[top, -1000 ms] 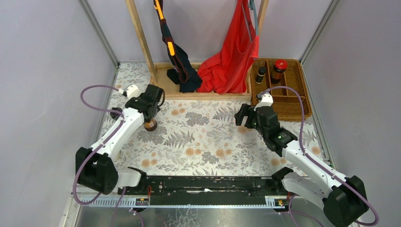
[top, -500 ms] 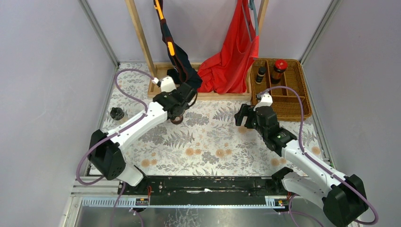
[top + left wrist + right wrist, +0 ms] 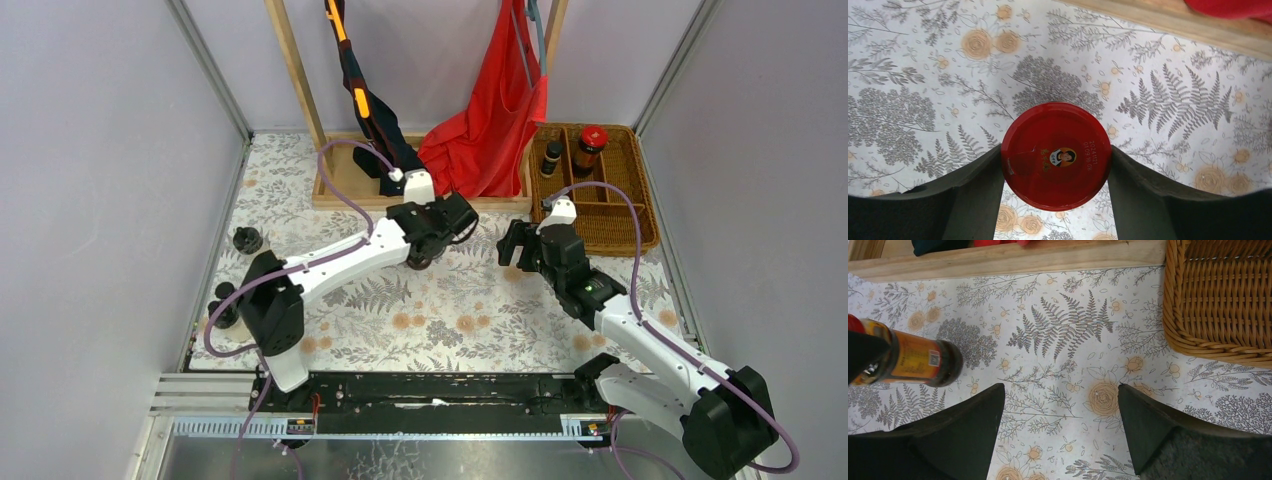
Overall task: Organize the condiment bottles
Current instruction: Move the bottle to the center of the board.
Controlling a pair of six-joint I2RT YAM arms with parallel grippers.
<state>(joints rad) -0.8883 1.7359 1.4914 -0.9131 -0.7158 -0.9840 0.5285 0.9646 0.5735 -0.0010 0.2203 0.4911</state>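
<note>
My left gripper [image 3: 421,257] is shut on a dark jar with a red lid [image 3: 1056,155], with one finger on each side of the lid, and holds it over the middle of the floral mat. The same jar [image 3: 908,362] shows at the left of the right wrist view. My right gripper [image 3: 515,246] is open and empty just right of it, over bare mat [image 3: 1060,410]. The wicker basket [image 3: 620,215] holds a second red-lidded jar [image 3: 591,146] and a small dark black-capped bottle [image 3: 551,158]. Three black-capped bottles [image 3: 247,240] [image 3: 226,292] [image 3: 222,316] stand at the mat's left edge.
A wooden rack base [image 3: 350,192] runs along the back, with a red cloth [image 3: 480,130] and a dark garment [image 3: 385,150] hanging over it. The basket's rim [image 3: 1198,347] lies close to my right gripper's right side. Grey walls close in both sides.
My left arm has swung right with the red-lidded jar, from the mat's left side to its middle. Two bottles by the left edge came into view. The right arm has not moved.
</note>
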